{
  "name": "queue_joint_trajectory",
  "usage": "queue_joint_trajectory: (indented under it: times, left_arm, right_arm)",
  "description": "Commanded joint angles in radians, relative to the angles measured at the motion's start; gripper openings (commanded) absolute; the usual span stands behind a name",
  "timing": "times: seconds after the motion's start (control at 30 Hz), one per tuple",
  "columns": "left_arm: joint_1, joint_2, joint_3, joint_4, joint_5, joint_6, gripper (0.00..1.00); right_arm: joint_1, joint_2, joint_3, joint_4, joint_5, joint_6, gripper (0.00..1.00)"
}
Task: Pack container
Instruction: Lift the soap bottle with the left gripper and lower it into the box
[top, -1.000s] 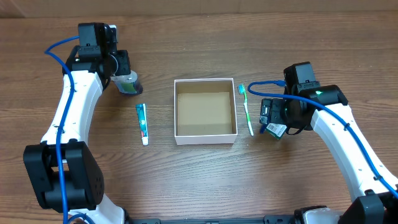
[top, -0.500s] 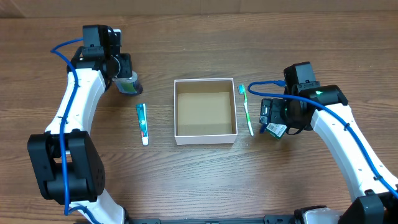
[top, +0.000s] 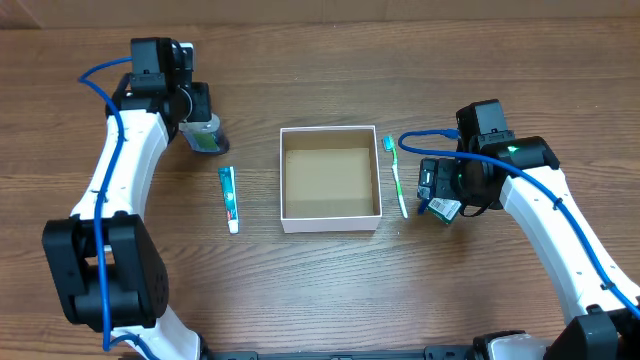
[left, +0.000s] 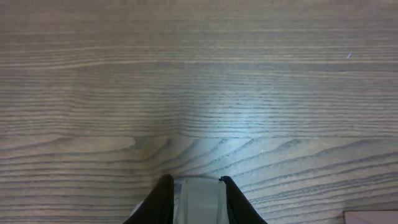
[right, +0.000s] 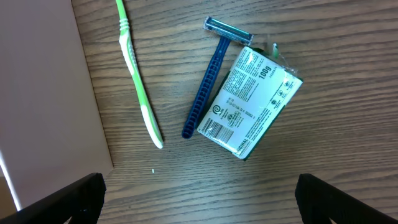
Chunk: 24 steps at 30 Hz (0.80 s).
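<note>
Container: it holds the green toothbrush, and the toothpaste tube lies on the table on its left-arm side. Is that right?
Not quite. The container is empty; the green toothbrush lies on the table just outside its wall on the right-arm side, as the overhead view shows. The toothpaste tube does lie on the table on the left-arm side.

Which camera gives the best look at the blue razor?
The right wrist view: the razor lies whole and unblocked beside the packet. Overhead, the right arm mostly hides it. The left wrist view misses it entirely.
</note>
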Motion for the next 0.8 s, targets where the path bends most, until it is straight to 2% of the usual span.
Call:
queue_joint_trajectory:
  times: [0.0,0.07,0.13,0.17,0.33,0.5,0.57,0.67,0.77]
  left_arm:
    - [-0.002,-0.140,0.037,0.010,-0.003,-0.008,0.17]
    - [-0.006,-0.190,0.037,0.001,-0.003,-0.030,0.16]
    - [-0.031,-0.277,0.037,-0.010,0.002,-0.108,0.16]
    - [-0.066,-0.327,0.037,-0.026,0.002,-0.159,0.16]
    - [-0.229,-0.413,0.037,-0.049,-0.006,-0.248,0.12]
    - [-0.384,-0.419,0.037,-0.077,-0.034,-0.409,0.11]
    - [-0.438,-0.409,0.037,-0.079,-0.053,-0.439,0.11]
    - [-0.512,-0.380,0.037,-0.103,-0.166,-0.482,0.11]
    - [-0.551,-0.335,0.037,-0.147,-0.214,-0.483,0.12]
  right_arm:
    - [-0.003,-0.009,0.023,0.005,0.010,0.008,1.00]
    - [-0.003,-0.009,0.023,0.005,0.010,0.008,1.00]
    - [-0.003,-0.009,0.023,0.005,0.010,0.008,1.00]
    - [-0.003,-0.009,0.023,0.005,0.010,0.008,1.00]
    - [-0.003,-0.009,0.023,0.005,0.010,0.008,1.00]
    - [-0.003,-0.009,0.023,0.005,0.010,0.008,1.00]
    - [-0.003,-0.009,0.023,0.005,0.010,0.008,1.00]
    - [-0.003,-0.009,0.023,0.005,0.010,0.008,1.00]
    - [-0.003,-0.009,0.023,0.005,0.010,0.008,1.00]
